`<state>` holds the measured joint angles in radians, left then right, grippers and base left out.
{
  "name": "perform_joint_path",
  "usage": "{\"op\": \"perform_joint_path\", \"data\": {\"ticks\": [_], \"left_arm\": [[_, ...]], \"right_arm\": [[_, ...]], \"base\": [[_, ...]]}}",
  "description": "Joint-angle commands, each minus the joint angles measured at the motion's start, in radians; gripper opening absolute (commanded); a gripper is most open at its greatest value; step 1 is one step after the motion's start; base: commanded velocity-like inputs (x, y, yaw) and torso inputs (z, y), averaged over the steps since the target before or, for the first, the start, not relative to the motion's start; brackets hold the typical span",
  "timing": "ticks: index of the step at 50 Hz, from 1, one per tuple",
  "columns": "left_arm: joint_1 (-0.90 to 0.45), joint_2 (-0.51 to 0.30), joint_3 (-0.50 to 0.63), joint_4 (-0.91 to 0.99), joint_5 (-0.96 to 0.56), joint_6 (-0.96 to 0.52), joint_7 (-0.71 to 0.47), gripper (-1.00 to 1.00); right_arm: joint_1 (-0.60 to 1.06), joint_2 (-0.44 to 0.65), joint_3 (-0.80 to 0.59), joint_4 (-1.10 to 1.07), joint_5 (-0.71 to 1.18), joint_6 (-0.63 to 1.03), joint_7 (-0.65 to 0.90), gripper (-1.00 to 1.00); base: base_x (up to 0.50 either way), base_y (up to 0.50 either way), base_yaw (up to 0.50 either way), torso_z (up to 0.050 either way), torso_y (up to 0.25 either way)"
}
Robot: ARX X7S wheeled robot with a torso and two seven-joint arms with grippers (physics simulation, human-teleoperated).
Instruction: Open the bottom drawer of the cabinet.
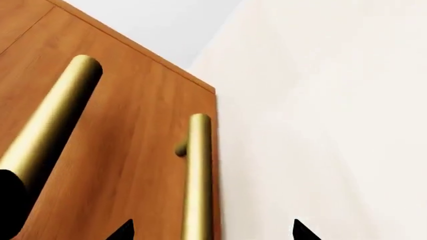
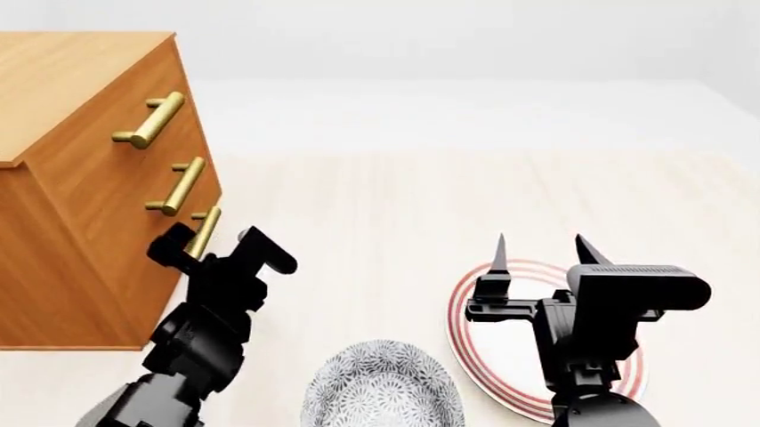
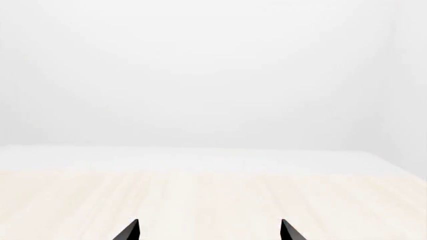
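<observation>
The cabinet [image 2: 84, 178] stands at the left on the pale table, with three brass bar handles on its front. The bottom drawer [image 2: 113, 289] looks shut, and its handle [image 2: 205, 229] is the lowest bar. My left gripper [image 2: 214, 247] is open and straddles that handle, one finger on each side. In the left wrist view the bottom handle [image 1: 198, 175] runs between the fingertips of the left gripper [image 1: 212, 231], nearer one finger; the middle handle [image 1: 53, 120] looms beside it. My right gripper [image 2: 540, 253] is open and empty above the plate; it also shows in the right wrist view [image 3: 209, 231].
A white plate with red rings [image 2: 493, 365] lies on the table under my right arm. A grey patterned bowl [image 2: 380, 391] sits at the front centre. The pale wooden table [image 2: 392, 205] stretches back to a white wall.
</observation>
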<state>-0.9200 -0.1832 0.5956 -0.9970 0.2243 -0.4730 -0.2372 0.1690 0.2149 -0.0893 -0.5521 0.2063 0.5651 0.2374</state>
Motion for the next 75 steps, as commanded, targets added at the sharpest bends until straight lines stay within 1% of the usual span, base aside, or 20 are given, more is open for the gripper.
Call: {"op": "perform_joint_path", "data": {"ticks": [1,4,5,19,36,37,59,62,65,72,75], "left_arm": [[-0.116,0.056,0.026,-0.309,-0.008,0.125,-0.041,1.00],[-0.120,0.053,0.033,-0.309,-0.020,0.119,-0.045,1.00],[-0.128,0.051,0.038,-0.311,-0.026,0.075,-0.055,1.00],[-0.136,0.041,0.118,-0.311,-0.112,0.053,-0.073,1.00],[-0.141,0.035,0.179,-0.311,-0.175,0.027,-0.090,1.00],[-0.141,0.034,0.183,-0.311,-0.175,0.031,-0.093,-1.00],[-0.143,0.033,0.220,-0.311,-0.209,0.040,-0.093,-1.00],[-0.148,0.043,0.210,-0.311,-0.219,0.042,-0.104,-1.00],[-0.158,0.062,0.208,-0.311,-0.218,0.010,-0.127,-1.00],[-0.168,0.096,0.241,-0.307,-0.199,-0.006,-0.107,-1.00],[-0.158,0.099,0.251,-0.266,-0.193,-0.042,-0.094,-1.00]], "right_arm": [[0.000,0.004,-0.003,0.001,0.005,-0.003,0.006,1.00],[-0.001,0.006,-0.003,-0.004,0.008,0.000,0.008,1.00],[-0.005,0.004,-0.003,0.011,0.006,-0.015,0.007,1.00],[-0.008,0.009,-0.006,0.018,0.013,-0.024,0.012,1.00],[-0.015,0.014,-0.007,0.017,0.023,-0.031,0.020,1.00],[-0.015,0.015,-0.007,0.015,0.023,-0.031,0.021,1.00],[-0.007,0.024,-0.015,0.008,0.033,-0.022,0.032,1.00],[-0.005,0.024,-0.016,0.011,0.034,-0.023,0.033,1.00],[-0.006,0.024,-0.018,0.013,0.035,-0.028,0.034,1.00],[-0.012,0.028,-0.014,0.014,0.039,-0.035,0.036,1.00],[-0.014,0.028,-0.015,0.018,0.040,-0.038,0.037,1.00]], "base": [[0.00,0.00,0.00,0.000,0.000],[0.00,0.00,0.00,0.000,0.000],[0.00,0.00,0.00,0.000,0.000],[0.00,0.00,0.00,0.000,0.000],[0.00,0.00,0.00,0.000,0.000],[0.00,0.00,0.00,0.000,0.000],[0.00,0.00,0.00,0.000,0.000],[0.00,0.00,0.00,0.000,0.000],[0.00,0.00,0.00,0.000,0.003],[0.00,0.00,0.00,0.000,0.000],[0.00,0.00,0.00,0.000,0.000]]}}
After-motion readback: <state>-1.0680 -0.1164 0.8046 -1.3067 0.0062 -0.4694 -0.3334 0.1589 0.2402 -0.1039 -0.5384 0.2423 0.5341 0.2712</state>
